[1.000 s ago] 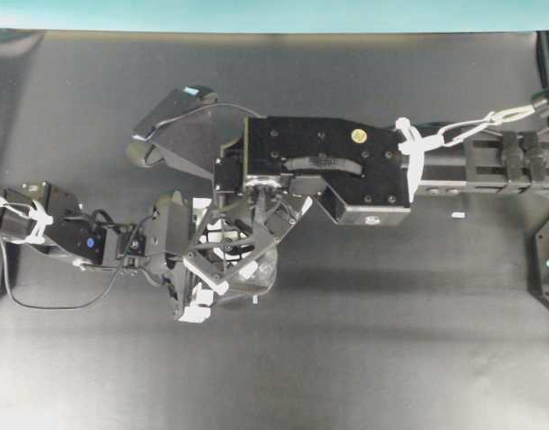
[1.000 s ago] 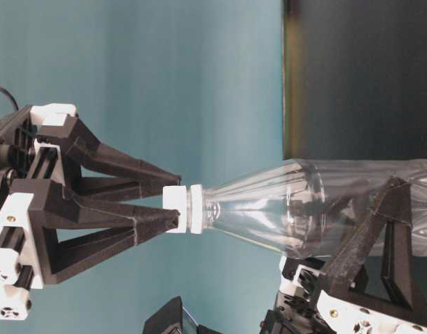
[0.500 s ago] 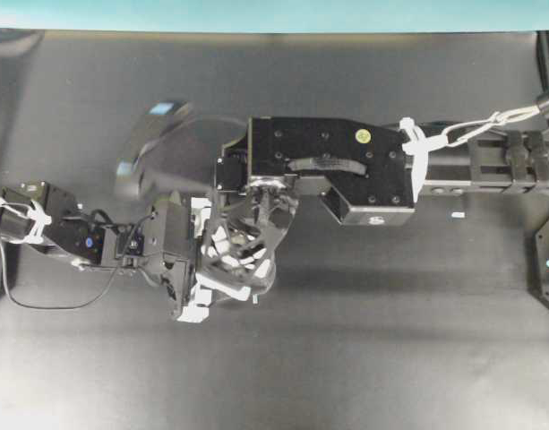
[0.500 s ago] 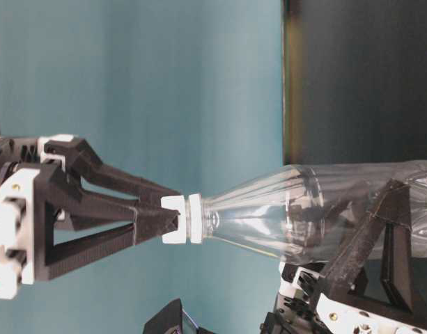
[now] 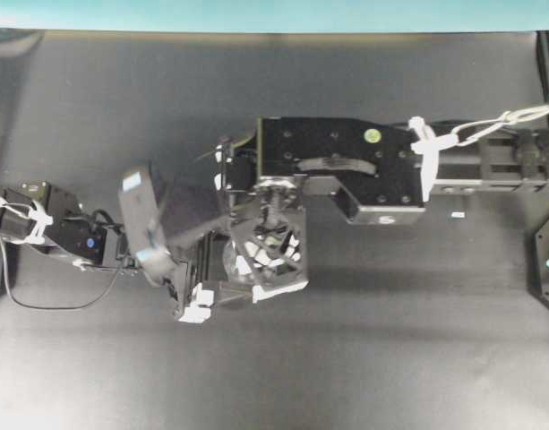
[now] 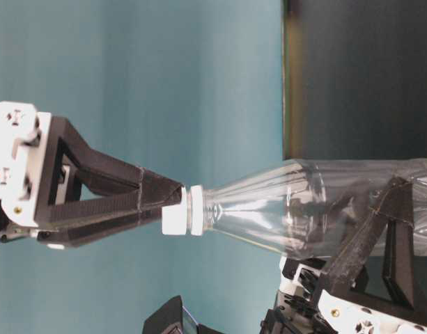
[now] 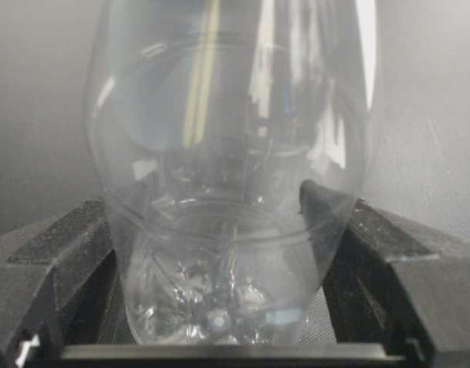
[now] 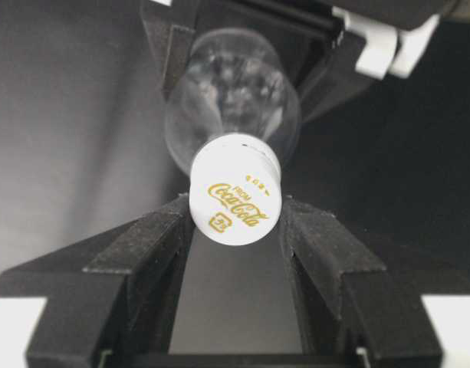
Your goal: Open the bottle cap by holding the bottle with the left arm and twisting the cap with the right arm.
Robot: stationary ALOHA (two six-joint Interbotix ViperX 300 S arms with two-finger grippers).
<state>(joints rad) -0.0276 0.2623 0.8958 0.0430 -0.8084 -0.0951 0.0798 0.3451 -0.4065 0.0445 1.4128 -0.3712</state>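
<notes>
The clear bottle (image 6: 304,209) stands on the black table; the table-level view is turned sideways, so its white bottle cap (image 6: 177,211) points left there. My left gripper (image 7: 219,230) is shut on the bottle's lower body, one finger (image 6: 380,240) against each side. From above, my right gripper (image 8: 236,218) is shut on the bottle cap (image 8: 236,201), which sits between both pads and shows gold lettering. In the overhead view the right gripper (image 5: 274,255) covers nearly all of the bottle, and the left gripper (image 5: 198,287) sits just to its left.
The right arm (image 5: 346,166) reaches in from the right and the left arm (image 5: 72,237) from the left, with its cable looping on the table. A small white scrap (image 5: 457,215) lies at the right. A teal wall (image 5: 256,13) runs along the back edge.
The right gripper has turned about the cap while staying shut on it; its wrist camera swung from the upper left down to the left. The bottle and left gripper stayed put.
</notes>
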